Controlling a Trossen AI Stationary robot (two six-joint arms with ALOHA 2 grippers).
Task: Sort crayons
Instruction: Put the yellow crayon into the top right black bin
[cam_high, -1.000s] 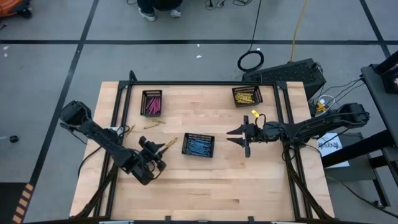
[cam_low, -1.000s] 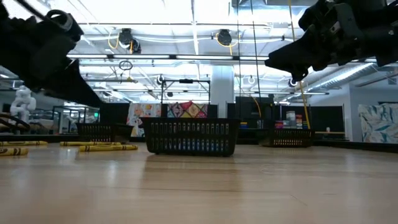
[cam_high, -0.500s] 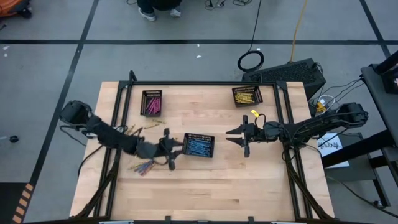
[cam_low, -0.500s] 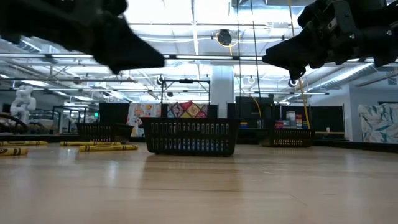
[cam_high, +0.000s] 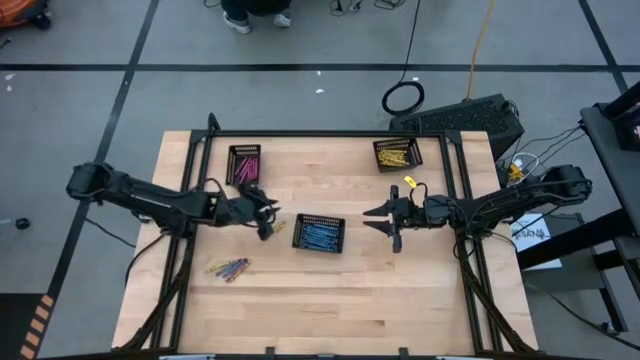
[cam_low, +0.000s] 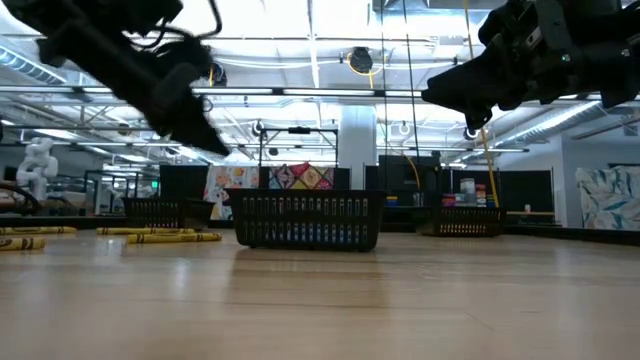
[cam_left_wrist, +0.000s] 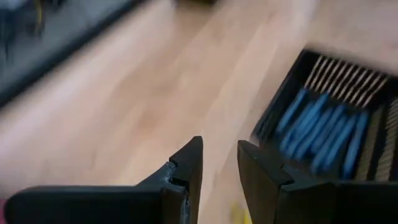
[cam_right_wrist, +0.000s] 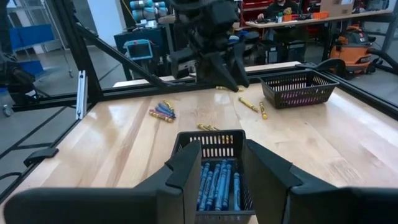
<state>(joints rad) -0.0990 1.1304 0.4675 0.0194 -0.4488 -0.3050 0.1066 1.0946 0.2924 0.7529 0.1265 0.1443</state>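
The crayons lie in several places. Blue ones fill the black tray (cam_high: 319, 233) mid-table, which also shows in the right wrist view as the blue tray (cam_right_wrist: 214, 180). A mixed bunch (cam_high: 230, 268) lies loose at the near left. Loose yellow crayons (cam_right_wrist: 252, 106) lie near the pink tray (cam_high: 243, 165). My left gripper (cam_high: 265, 218) hovers just left of the blue tray, tilted down, open; in its wrist view the left gripper (cam_left_wrist: 219, 146) has nothing between its tips. My right gripper (cam_high: 382, 226) hangs level to the right of that tray, open and empty; its wrist view shows the right gripper (cam_right_wrist: 222, 146).
A tray of yellow crayons (cam_high: 397, 153) stands at the far right. Two more yellow crayons (cam_right_wrist: 208, 127) lie just left of the blue tray. Black frame rails (cam_high: 200, 150) run along the table's left, far and right sides. Bare wood lies along the near edge.
My left gripper has risen from the loose bunch at the near left, swung right toward the blue tray, then gone toward the far edge, rolling its wrist. The bunch it stood over now lies uncovered on the table.
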